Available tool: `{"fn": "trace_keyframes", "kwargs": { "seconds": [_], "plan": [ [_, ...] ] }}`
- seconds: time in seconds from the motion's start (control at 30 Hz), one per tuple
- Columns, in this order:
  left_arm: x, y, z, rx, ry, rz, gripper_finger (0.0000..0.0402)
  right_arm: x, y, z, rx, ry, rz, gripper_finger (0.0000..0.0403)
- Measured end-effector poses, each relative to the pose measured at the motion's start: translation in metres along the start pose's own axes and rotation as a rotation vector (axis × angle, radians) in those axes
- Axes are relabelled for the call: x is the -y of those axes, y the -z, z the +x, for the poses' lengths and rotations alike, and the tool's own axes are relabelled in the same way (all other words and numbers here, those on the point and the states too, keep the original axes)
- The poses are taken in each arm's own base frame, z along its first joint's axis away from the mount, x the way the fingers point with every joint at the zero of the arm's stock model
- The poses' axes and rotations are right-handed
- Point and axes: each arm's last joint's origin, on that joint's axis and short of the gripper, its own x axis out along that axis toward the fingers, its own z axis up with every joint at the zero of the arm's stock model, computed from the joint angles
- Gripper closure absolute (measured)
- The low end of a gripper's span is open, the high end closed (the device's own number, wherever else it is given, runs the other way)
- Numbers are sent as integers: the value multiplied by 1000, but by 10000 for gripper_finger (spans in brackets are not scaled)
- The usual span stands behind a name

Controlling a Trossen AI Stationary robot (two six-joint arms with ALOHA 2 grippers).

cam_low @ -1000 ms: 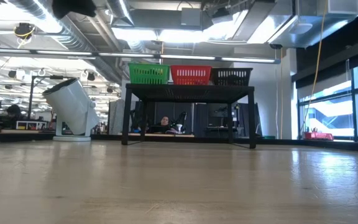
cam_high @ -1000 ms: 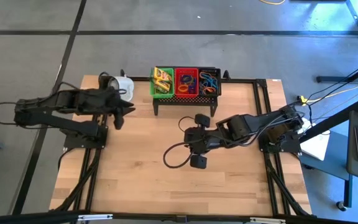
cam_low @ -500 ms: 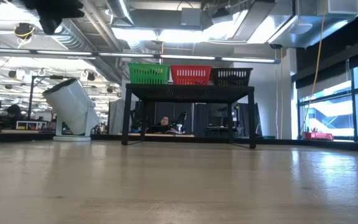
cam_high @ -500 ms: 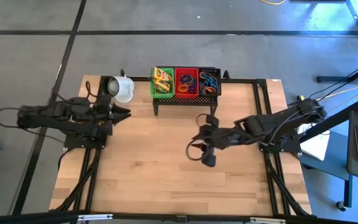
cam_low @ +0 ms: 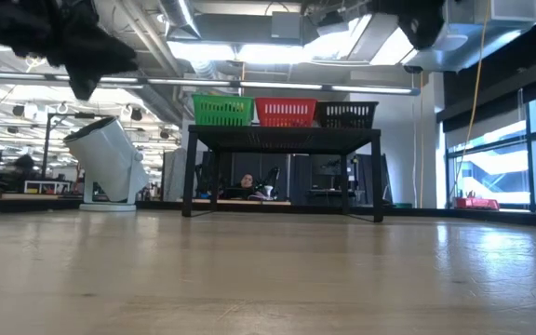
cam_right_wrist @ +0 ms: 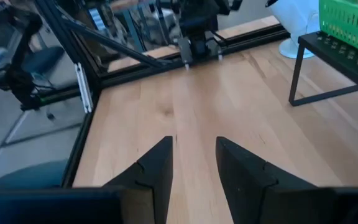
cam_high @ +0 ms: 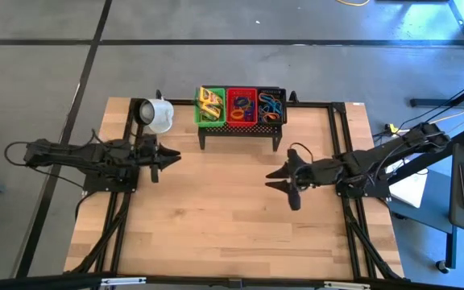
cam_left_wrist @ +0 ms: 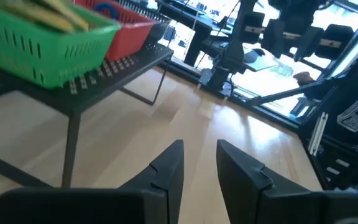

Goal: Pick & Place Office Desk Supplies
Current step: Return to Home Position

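The office desk supplies lie in three baskets on a black mesh rack [cam_high: 240, 125] at the table's far middle. Yellow crayon boxes fill the green basket [cam_high: 210, 105]; rubber-band loops fill the red basket [cam_high: 242, 105] and the black basket [cam_high: 271, 105]. My left gripper [cam_high: 173, 155] hangs open above the table's left part, pointing nearly level toward the right edge; its wrist view shows bare wood between its fingers [cam_left_wrist: 169, 165]. My right gripper [cam_high: 277, 177] hangs open right of the centre, pointing toward the left edge, with nothing between its fingers [cam_right_wrist: 157, 165].
A white mug [cam_high: 158, 115] stands tilted at the far left, beside the rack. Black frame rails [cam_high: 338, 133] run along the table's left and right sides. Bare wood [cam_high: 224, 209] stretches between the two grippers and toward the near edge.
Both arms have folded back and sunk. My left gripper has come down near the left side and tipped up from slanting down to nearly level. My right gripper has drawn back from the centre toward the right edge, sinking and tipping up likewise. Both arms now show at the low view's top.
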Motion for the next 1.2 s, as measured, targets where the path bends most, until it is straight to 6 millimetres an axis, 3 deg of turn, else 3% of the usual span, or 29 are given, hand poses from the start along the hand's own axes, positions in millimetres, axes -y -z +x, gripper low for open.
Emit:
{"fn": "trace_keyframes", "kwargs": {
  "seconds": [0.13,0.4,0.8,1.2],
  "plan": [
    [-6,16,7,21,10,-29,313,15,29,-5,70,-29,18,280],
    [-15,42,14,20,8,-50,313,44,68,-25,207,-70,95,280],
    [-19,51,15,-12,-6,-43,313,74,126,-42,371,-146,153,280],
    [-20,51,15,-11,-9,-43,313,73,111,-59,507,-255,-12,280]
  ]
}}
